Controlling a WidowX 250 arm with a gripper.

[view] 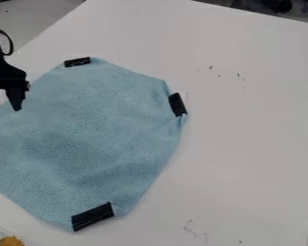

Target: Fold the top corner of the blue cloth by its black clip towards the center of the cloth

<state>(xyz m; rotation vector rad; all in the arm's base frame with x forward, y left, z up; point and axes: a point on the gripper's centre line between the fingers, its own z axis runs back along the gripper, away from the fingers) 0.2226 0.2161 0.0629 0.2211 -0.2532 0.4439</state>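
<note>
Cloth toward nine o'clock in view, tape at its twelve, two and six. Gripper at cloth's ten; cannot tell whether spread or pressed together. Could crease cloth if lowered too far, or peel tape by dragging sideways.

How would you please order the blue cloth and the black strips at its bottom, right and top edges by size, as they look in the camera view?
1. Blue cloth
2. Bottom strip
3. Right strip and top strip: too close in size to rank
</note>
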